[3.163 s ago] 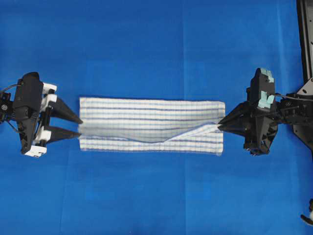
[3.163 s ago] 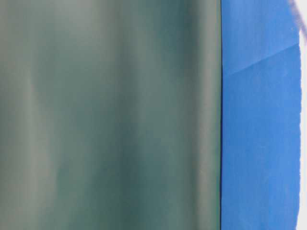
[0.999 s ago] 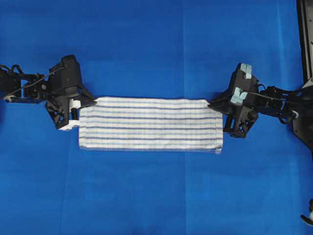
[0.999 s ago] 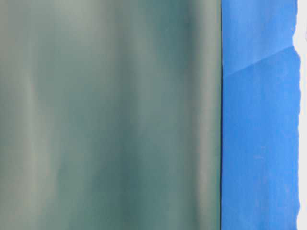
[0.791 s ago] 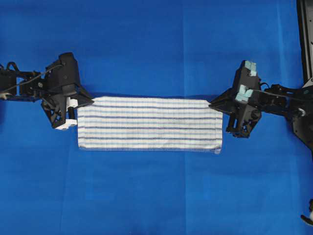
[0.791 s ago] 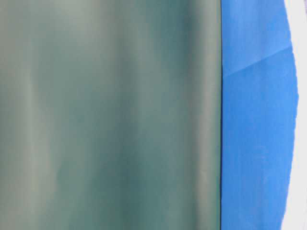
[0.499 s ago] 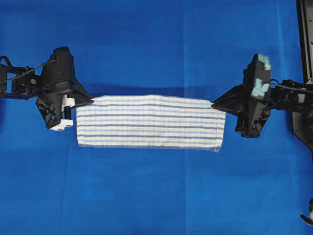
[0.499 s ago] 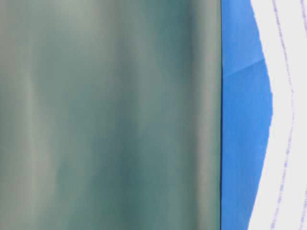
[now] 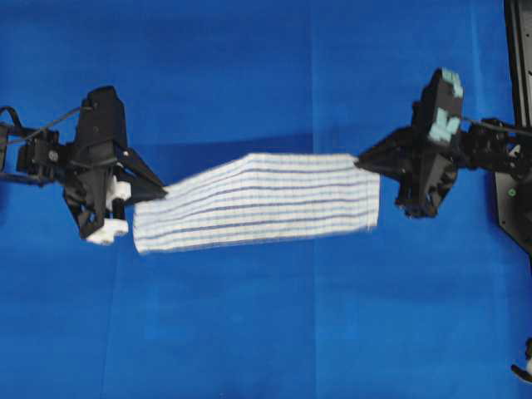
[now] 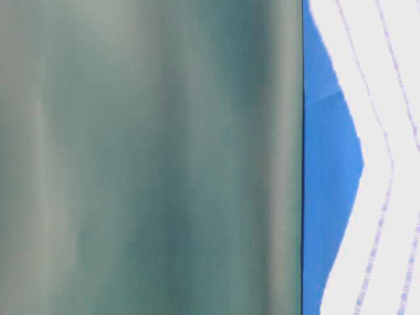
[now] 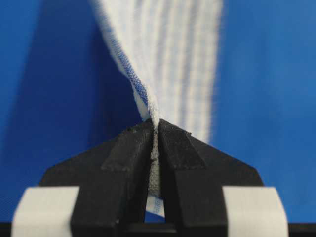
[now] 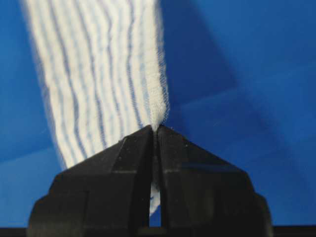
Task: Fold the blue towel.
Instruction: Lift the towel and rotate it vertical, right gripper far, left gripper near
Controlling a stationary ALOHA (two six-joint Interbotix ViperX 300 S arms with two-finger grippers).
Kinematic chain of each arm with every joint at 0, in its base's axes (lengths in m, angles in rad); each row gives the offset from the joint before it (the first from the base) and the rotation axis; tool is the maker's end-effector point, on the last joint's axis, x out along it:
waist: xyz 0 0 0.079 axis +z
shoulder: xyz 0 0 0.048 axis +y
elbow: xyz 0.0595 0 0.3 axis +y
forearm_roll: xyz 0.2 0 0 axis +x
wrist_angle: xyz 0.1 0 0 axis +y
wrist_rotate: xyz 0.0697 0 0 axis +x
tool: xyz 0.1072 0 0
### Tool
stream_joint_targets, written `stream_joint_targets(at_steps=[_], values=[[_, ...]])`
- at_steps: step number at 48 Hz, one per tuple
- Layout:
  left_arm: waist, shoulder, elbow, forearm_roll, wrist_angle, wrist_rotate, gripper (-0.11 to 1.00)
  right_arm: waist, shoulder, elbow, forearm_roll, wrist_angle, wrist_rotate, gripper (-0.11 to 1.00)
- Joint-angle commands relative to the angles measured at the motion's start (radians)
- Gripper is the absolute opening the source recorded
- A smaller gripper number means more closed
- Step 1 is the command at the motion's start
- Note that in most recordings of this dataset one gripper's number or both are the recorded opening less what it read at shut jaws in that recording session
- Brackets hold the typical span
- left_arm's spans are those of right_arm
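While the blue-striped white towel (image 9: pixel 258 201) hangs off the tabletop (image 9: pixel 266 332), it spans btwn both arms w/ its long axis running left–right in the overhead view, tilted a bit: the right end sits higher in frame than the left. Left tool (image 9: pixel 164 194) is clamped tight on the towel's left end, at the upper corner; left wrist view shows cloth pinched btwn its black fingers (image 11: pixel 129 148), fabric stretching straight away from the tips. Right tool (image 9: pixel 359 161) likewise pinches the right end's upper corner; right wrist view shows the same, fabric edge caught right at the tips. The lower long edge hangs free, unheld.

So each arm is equally near its own end, neither is closer to the middle. My read: the next fold turns on that long axis. To halve the length, one end must travel along the axis toward the other; which arm leads can't be told from here.
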State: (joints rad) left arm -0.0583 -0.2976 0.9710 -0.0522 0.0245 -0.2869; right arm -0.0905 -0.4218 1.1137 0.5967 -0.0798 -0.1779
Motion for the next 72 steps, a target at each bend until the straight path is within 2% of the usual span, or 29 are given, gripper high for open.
stream_joint_targets(at_steps=[1, 14, 34, 53, 72], values=[[-0.046, 0.014, -0.043, 0.000, -0.049, -0.035, 0.02, -0.060, -0.006, -0.058, -0.034, 0.044, -0.020, 0.03], [-0.115, 0.104, -0.149, 0.000, -0.129, -0.135, 0.02, -0.199, 0.017, -0.167, -0.084, 0.094, -0.091, 0.03], [-0.132, 0.322, -0.419, 0.000, -0.156, -0.133, 0.02, -0.333, 0.118, -0.307, -0.101, 0.087, -0.186, 0.03], [-0.138, 0.509, -0.635, 0.000, -0.213, -0.127, 0.02, -0.397, 0.123, -0.318, -0.107, 0.092, -0.209, 0.03], [-0.138, 0.591, -0.696, 0.005, -0.336, -0.123, 0.02, -0.410, 0.137, -0.333, -0.123, 0.092, -0.229, 0.03]])
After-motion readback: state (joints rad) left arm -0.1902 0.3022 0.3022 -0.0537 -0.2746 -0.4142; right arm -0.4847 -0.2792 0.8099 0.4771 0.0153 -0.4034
